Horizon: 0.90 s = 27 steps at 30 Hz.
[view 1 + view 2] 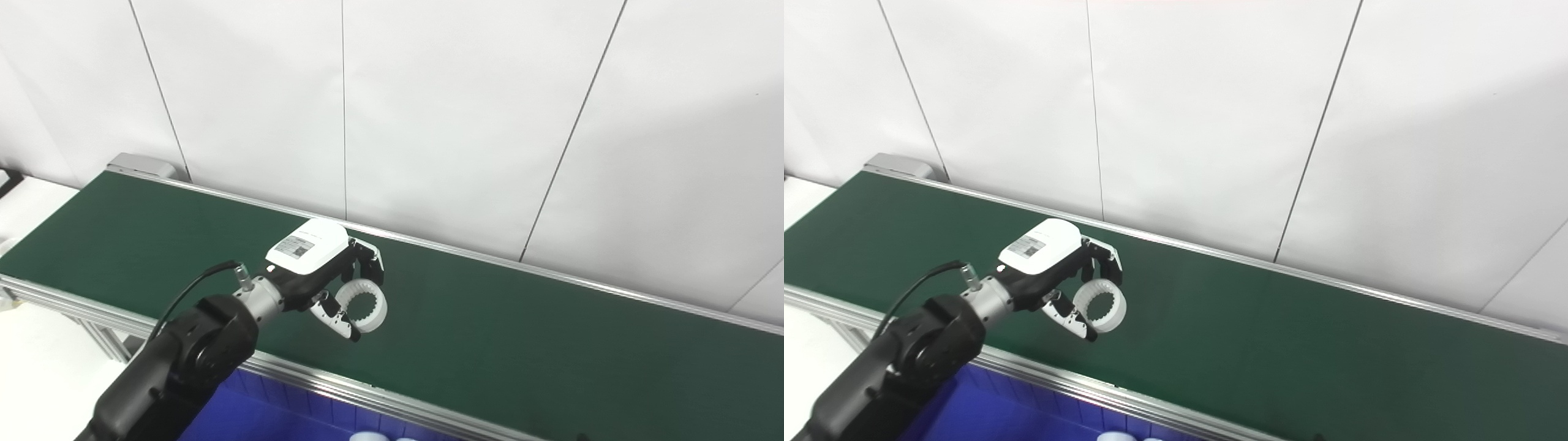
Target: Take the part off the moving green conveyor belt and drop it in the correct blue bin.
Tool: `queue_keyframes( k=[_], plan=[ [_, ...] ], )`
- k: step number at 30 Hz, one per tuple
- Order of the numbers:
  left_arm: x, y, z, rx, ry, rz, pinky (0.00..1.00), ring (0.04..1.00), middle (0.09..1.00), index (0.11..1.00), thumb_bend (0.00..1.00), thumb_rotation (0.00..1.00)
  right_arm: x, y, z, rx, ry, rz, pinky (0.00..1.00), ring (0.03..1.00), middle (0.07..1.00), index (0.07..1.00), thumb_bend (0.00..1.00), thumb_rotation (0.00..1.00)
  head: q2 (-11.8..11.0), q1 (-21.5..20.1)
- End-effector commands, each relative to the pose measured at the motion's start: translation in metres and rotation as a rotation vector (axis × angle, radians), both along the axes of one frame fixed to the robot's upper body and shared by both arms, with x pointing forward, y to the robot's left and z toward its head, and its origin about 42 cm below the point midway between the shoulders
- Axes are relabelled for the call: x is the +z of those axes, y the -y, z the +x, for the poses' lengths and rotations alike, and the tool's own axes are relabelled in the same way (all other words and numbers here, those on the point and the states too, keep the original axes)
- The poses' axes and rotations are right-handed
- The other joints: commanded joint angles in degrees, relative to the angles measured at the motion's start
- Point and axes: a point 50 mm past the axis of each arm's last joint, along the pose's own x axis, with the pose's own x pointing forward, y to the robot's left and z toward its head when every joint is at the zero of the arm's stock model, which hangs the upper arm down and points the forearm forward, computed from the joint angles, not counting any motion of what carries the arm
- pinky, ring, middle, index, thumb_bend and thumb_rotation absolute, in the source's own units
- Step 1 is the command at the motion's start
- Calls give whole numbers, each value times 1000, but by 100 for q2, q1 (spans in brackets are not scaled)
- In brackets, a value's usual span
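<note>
The left robot hand (334,278) sits a little left of the frame's centre, over the belt (490,318), with its fingers (367,257) curled over the top of the part (365,304) and its thumb (334,315) against the part's lower left edge. The part is a white ring with a toothed inner bore, and the robot hand is closed around it. It stands tilted, its bore facing the cameras, which suggests it is gripped and perhaps already clear of the surface; whether its lower edge touches the belt cannot be told from either view.

Judging by this, the pick is made or all but made. What is left is the carry toward the lower edge of the frame and the release into a bin (294,410), whose blue wall shows just below the belt's near rail (343,386).

Much of the bin is cut off by the bottom edge, so its dividers and any labels cannot be seen, and which bin is the correct one cannot be judged. Two pale rounded shapes (367,436) at the very bottom are too cropped to identify. The right robot hand is out of view. Belt motion cannot be read from a single moment.
</note>
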Motion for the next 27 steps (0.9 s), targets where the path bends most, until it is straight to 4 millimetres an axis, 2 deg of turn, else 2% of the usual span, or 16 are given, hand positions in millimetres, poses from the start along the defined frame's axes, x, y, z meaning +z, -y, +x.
queue_keyframes(
  k=[1,3,4,5,6,7,8,9,10,11,12,13,14,21,27],
  plan=[
    [18,0,-11,9,37,-46,356,410,468,509,476,0,9,0,7,-10,81,13,758,799,828,905,394,944,92,-48],
    [23,3,-24,5,35,-82,357,411,480,508,476,0,11,1,9,-7,89,23,740,794,825,898,447,908,261,-100],
    [25,4,-29,4,31,-97,356,411,488,508,476,0,12,2,10,-4,95,28,736,793,824,897,475,893,428,-139],
    [28,6,-35,-1,26,-109,356,411,489,508,476,0,13,3,10,-1,100,31,736,792,824,897,480,890,465,-145],
    [30,9,-41,-9,17,-121,354,404,489,512,475,0,15,4,11,3,108,29,731,791,824,897,508,877,661,-160],
    [32,10,-44,-16,11,-128,361,399,487,525,474,0,16,5,12,5,113,26,721,786,821,898,537,866,699,-162],
    [34,11,-49,-26,-2,-144,363,398,486,529,474,0,18,6,13,8,122,23,718,784,821,898,547,862,884,-155],
    [35,12,-52,-33,-11,-155,364,399,483,530,474,0,20,7,14,10,128,21,714,782,819,897,570,851,920,-156],
    [37,12,-56,-41,-21,-172,364,400,482,531,474,0,23,8,15,11,138,17,712,781,818,897,584,844,1094,-179],
    [37,12,-58,-45,-29,-183,365,404,478,528,474,0,24,8,15,12,145,14,713,780,819,897,587,835,1094,-179],
    [38,11,-62,-47,-41,-201,364,405,474,527,475,0,27,9,16,13,153,11,713,778,816,894,588,817,1280,-214],
    [38,11,-64,-48,-51,-213,364,404,473,527,474,0,28,10,17,13,158,8,713,777,816,893,588,813,1280,-214],
    [38,10,-68,-48,-62,-219,364,404,472,527,474,0,30,12,18,13,166,4,713,776,815,892,588,806,1426,-233],
    [29,9,-88,-45,-117,-243,357,414,473,521,475,0,41,19,21,13,184,-14,695,757,794,863,620,760,1683,-222],
    [20,13,-94,-44,-157,-243,346,399,463,509,474,0,46,21,20,14,178,-18,681,753,791,857,657,758,1794,-179]
  ],
)
